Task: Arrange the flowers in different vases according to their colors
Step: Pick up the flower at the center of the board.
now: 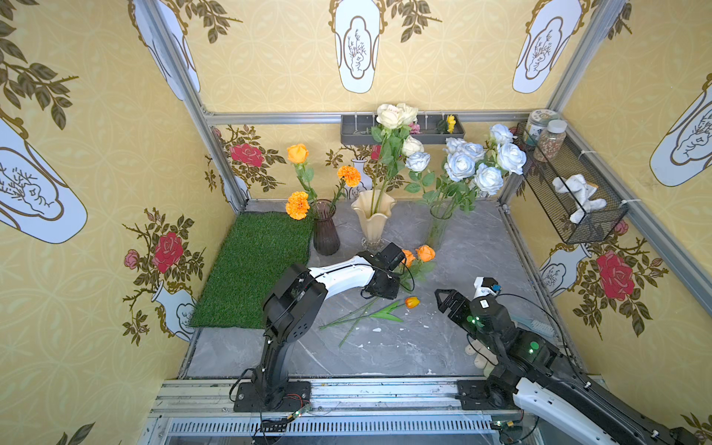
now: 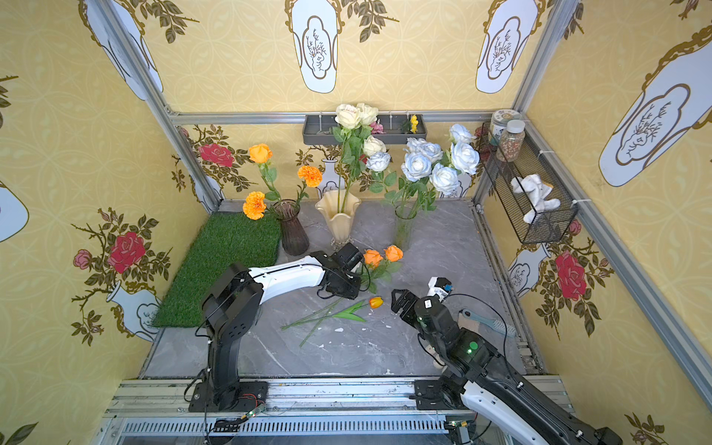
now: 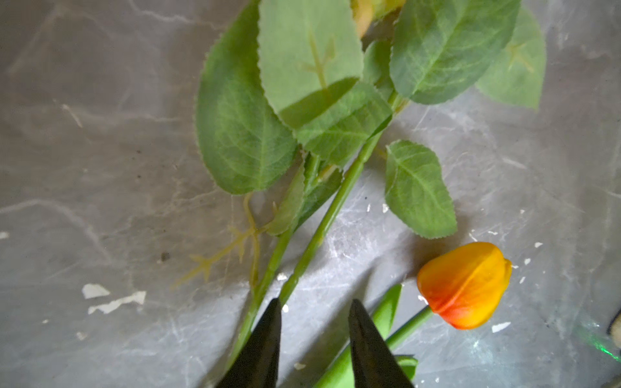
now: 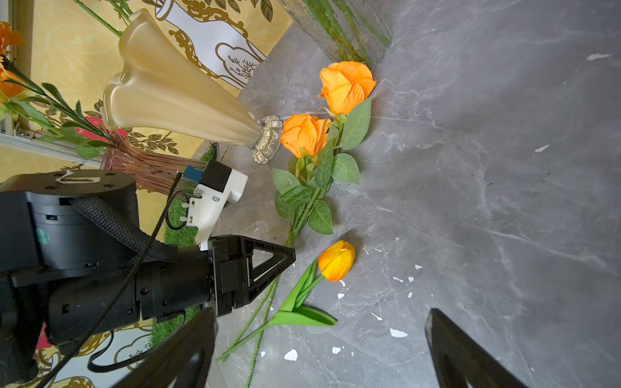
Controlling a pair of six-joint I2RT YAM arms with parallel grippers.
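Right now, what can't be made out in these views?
- Left gripper: fingertips hidden by its own wrist in both top views.
- Orange rose stems: left wrist view, they run behind a finger; contact unclear.
- Jar label: top views, too small.
- Pale object: top views, mostly under the right arm.

The tabletop [image 1: 462,269] looked like smooth grey marbled stone with a dull sheen, flecked with white chips. The grass mat [image 1: 254,266] was rough, tufted plastic turf. The purple vase [image 1: 326,235] was ribbed glass, the cream vase [image 4: 174,90] glossy and smooth on a clear glass foot. The rose leaves [image 3: 242,134] were matt, veined cloth; the tulip [image 3: 465,285] waxy-smooth. The wire basket [image 1: 547,177] was black metal mesh.
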